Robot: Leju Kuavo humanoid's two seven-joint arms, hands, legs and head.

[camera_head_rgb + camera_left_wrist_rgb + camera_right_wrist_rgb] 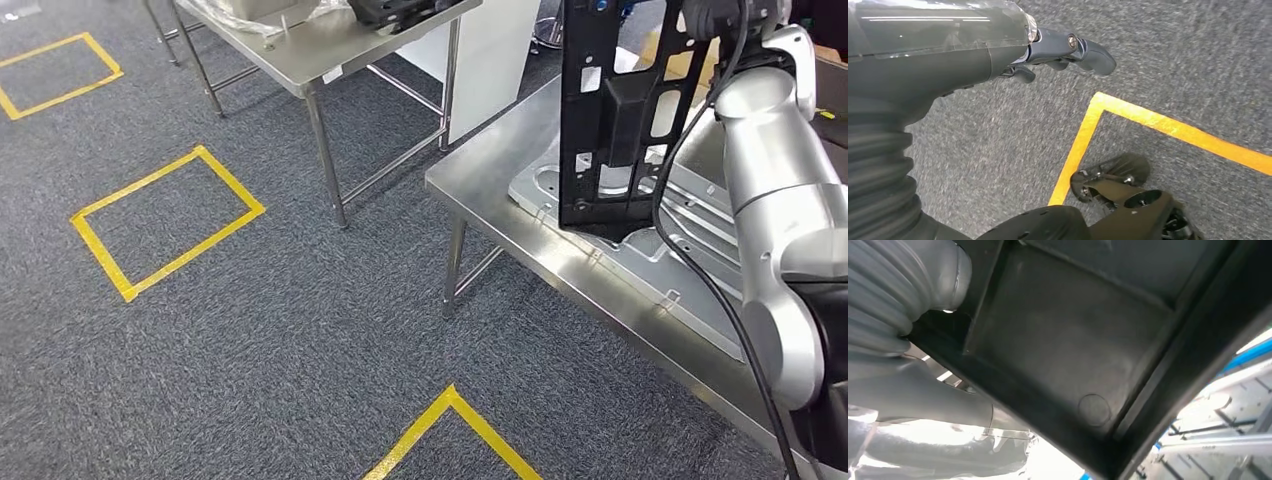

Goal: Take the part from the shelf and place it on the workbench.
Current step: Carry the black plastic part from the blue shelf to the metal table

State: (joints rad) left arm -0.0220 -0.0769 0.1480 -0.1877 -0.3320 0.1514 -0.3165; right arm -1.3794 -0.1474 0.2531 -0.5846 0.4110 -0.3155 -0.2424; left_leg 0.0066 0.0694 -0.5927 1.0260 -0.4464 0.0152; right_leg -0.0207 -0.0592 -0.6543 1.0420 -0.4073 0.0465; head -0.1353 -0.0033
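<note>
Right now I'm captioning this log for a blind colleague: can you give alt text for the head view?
The right hand holds a black plastic frame part upright, its lower end over a grey metal plate on a steel workbench. Left lies grey carpet with yellow tape rectangles and a second steel table.

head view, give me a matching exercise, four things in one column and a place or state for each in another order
Things:
1. black plastic frame part
2. silver stamped metal plate
3. yellow tape rectangle
4. left hand

Places or states:
A. marked on the grey carpet
B. lying flat on the steel workbench
C. upright, its lower end over the plate, gripped at the top by the right hand
D. hanging over the floor, holding nothing

Pairs: 1-C, 2-B, 3-A, 4-D
</note>
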